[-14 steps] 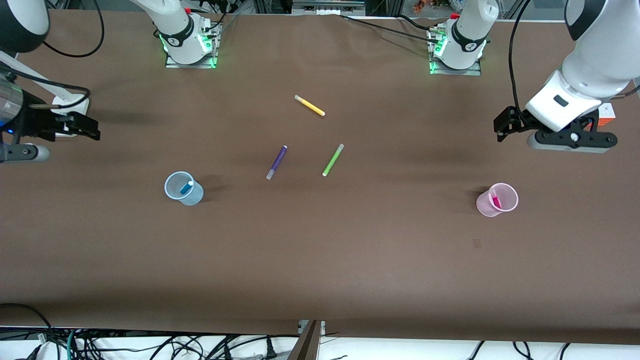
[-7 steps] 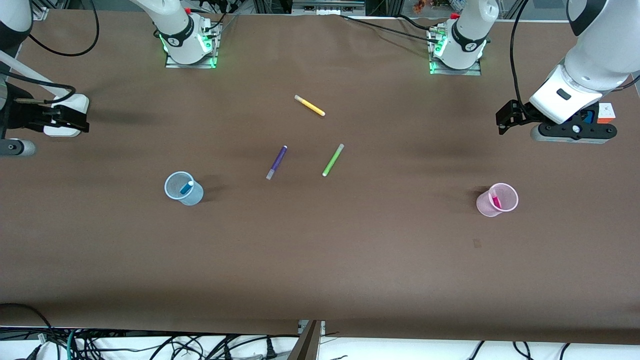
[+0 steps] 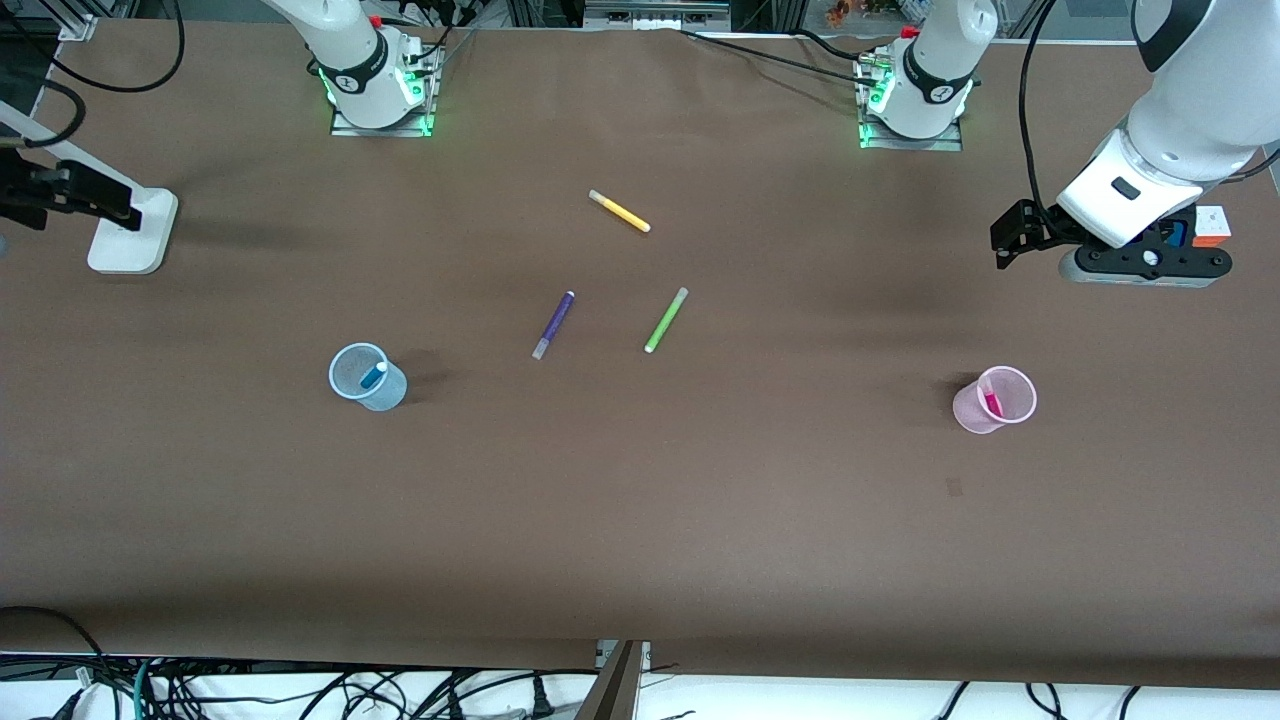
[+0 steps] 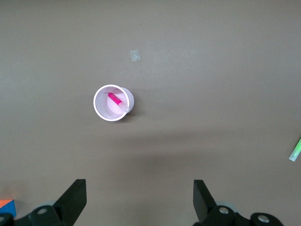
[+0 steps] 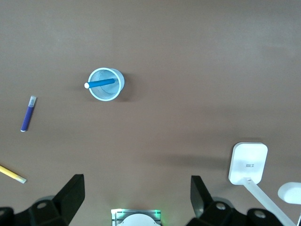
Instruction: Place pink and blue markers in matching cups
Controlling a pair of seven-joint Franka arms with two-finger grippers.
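The blue marker (image 3: 373, 376) stands leaning inside the pale blue cup (image 3: 367, 377), which is toward the right arm's end of the table. The pink marker (image 3: 991, 402) leans inside the pale pink cup (image 3: 993, 400), which is toward the left arm's end. My left gripper (image 3: 1145, 268) is up in the air over bare table beside the pink cup, open and empty; its wrist view shows its gripper (image 4: 138, 188), the cup (image 4: 113, 102) and the marker (image 4: 117, 100). My right gripper (image 5: 136, 188) is open and empty, high over the table's end; its wrist view shows the blue cup (image 5: 106, 84) and marker (image 5: 99, 84).
A purple pen (image 3: 553, 324), a lime-green pen (image 3: 666, 319) and a yellow pen (image 3: 619, 211) lie mid-table. A white stand base (image 3: 132, 232) sits at the right arm's end. A colour cube (image 3: 1210, 225) lies by the left gripper. A small tape mark (image 3: 953, 487) is nearer the camera than the pink cup.
My right arm has drawn back and up toward the table's end, mostly leaving the front view. My left arm shifted slightly, then held still. The cups and pens have not moved.
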